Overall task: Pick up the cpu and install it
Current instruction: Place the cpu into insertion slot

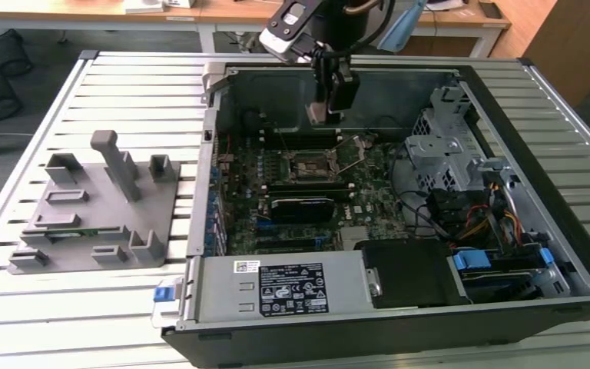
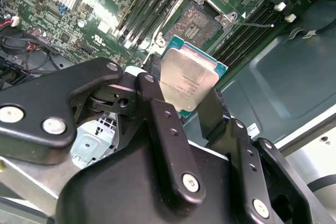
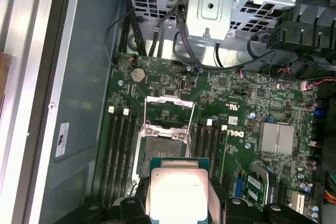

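The cpu [image 2: 189, 80], a flat square chip with a silver-grey top and a thin pale rim, sits between my gripper's [image 2: 184, 100] black fingers [image 2: 157, 114], which are shut on its edges. In the first wrist view the cpu [image 3: 178, 192] hangs in my gripper [image 3: 178, 205] just short of the open socket [image 3: 163, 148], whose metal load plate [image 3: 168, 108] is folded back. In the exterior view my gripper [image 1: 328, 108] hovers inside the open computer case, above and slightly behind the socket [image 1: 310, 164] on the green motherboard [image 1: 377, 192].
Memory slots [image 3: 118, 145] flank the socket on both sides. A black module [image 1: 303, 206] lies in front of the socket, and a metal drive cage [image 1: 444, 142] with cables stands at the exterior view's right. A grey fixture [image 1: 95, 204] sits on the slatted table at its left.
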Available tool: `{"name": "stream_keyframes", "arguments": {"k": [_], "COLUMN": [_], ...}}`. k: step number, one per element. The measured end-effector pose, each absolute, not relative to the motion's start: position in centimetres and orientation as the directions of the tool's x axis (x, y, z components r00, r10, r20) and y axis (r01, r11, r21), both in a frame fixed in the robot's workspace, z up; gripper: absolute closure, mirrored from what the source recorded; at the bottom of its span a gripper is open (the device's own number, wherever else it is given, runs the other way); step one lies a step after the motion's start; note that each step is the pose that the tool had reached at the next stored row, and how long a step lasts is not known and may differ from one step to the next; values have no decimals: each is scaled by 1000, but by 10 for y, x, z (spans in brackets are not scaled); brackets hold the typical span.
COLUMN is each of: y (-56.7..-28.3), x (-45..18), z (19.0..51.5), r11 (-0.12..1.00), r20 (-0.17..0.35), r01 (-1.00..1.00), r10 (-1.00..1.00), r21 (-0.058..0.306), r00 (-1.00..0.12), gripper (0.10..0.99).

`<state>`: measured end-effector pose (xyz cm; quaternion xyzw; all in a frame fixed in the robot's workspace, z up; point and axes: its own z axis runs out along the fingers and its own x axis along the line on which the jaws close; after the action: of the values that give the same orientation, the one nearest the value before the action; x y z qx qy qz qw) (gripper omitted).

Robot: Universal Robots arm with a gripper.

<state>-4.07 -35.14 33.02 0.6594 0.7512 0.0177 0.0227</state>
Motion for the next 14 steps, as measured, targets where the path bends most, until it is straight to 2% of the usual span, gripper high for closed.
{"name": "stream_keyframes", "arguments": {"k": [14], "y": [-351], "x": [-41], "z": [324], "r11": [130], "r20": [-11], "r01": [990], "r10": [992], "r21": [57], "r00": [-129], "gripper": [561]}}
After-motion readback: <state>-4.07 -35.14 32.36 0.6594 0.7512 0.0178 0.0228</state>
